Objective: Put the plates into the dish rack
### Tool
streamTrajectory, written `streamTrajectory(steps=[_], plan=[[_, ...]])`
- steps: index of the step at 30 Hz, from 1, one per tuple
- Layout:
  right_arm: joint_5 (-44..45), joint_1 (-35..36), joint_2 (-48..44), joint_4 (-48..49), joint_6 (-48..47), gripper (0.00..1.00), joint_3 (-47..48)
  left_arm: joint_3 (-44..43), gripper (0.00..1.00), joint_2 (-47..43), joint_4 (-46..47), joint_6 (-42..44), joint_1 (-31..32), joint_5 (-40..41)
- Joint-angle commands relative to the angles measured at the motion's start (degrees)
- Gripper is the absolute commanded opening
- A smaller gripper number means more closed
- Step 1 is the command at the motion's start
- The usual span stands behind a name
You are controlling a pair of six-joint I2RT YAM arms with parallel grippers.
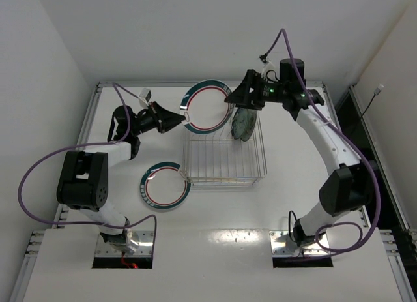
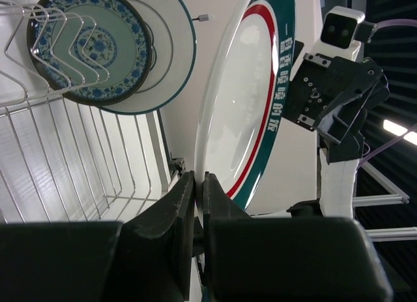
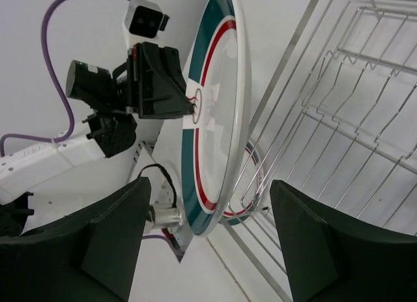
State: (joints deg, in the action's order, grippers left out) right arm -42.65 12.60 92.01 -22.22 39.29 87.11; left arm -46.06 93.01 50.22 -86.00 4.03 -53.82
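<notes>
Left gripper [image 1: 182,121] clamps green-rimmed plate [image 1: 207,106] on edge at dish rack's [image 1: 225,179] far-left corner, right gripper [image 1: 230,101] agape just beside; loading step in hand, next likely calls for lowering it upright inside.

The dish rack [image 1: 225,164], a rectangular silver wire basket with a row of upright dividers, sits at the middle of the bench [image 1: 221,214]. At its far right a small teal patterned plate [image 1: 245,122] stands on edge among the dividers, and a white grey-rimmed plate [image 2: 171,51] stands on edge close behind it, the two overlapping in the left wrist view. A large green-rimmed plate [image 1: 207,106], white with a red ring inside its dark green rim, is held clear of the bench and steeply tilted over the rack's far left corner, its left rim pinched in the left end effector [image 1: 183,117]. A second green-rimmed plate [image 1: 164,186] lies flat on the bench just beside the rack's near left corner.
</notes>
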Motion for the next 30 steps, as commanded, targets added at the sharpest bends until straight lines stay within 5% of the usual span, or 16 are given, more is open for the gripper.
streamTrajectory(steps=[1,7,10,12,14,16,20,21,24,27,30], plan=[[-1.4,1.8,1.8,3.0,-0.4,0.71,-1.2,-2.5,0.00,-0.2,4.3,0.5,-0.3,-0.8],[-0.9,5.3,4.7,6.0,1.6,0.61,-1.2,-2.5,0.00,-0.2,7.0,-1.0,0.7,-0.8],[-0.2,5.9,5.2,6.0,2.1,0.25,-0.4,-2.5,0.00,-0.2,7.5,-1.6,0.7,-1.4],[1.3,5.9,5.2,4.6,1.6,0.11,1.3,-2.5,0.00,-0.2,7.5,-1.6,0.7,-1.4],[2.7,5.9,5.2,2.3,0.8,0.00,3.5,-3.0,0.00,-0.2,4.9,0.2,0.7,-1.9],[3.7,5.9,5.2,-0.7,-0.3,0.00,5.8,-4.6,0.08,-0.2,0.6,3.1,0.7,-2.4],[7.7,4.7,4.0,-4.8,-1.0,0.00,8.3,-9.9,0.32,-0.8,-20.5,19.2,0.7,-0.3],[10.3,4.7,3.4,-6.2,-1.8,0.00,9.1,-11.3,0.43,-0.8,-31.6,22.4,0.1,2.6],[19.2,4.7,2.8,-14.1,-4.3,0.00,14.1,-18.3,0.51,-1.3,-54.1,34.8,-1.7,9.1],[31.5,4.7,3.4,-24.9,-5.8,0.00,21.1,-25.7,0.54,-2.0,-72.1,42.8,-3.0,24.3],[42.4,5.4,5.2,-33.7,-6.6,0.00,26.6,-30.9,0.54,-2.6,-80.9,45.3,-3.0,41.1]])
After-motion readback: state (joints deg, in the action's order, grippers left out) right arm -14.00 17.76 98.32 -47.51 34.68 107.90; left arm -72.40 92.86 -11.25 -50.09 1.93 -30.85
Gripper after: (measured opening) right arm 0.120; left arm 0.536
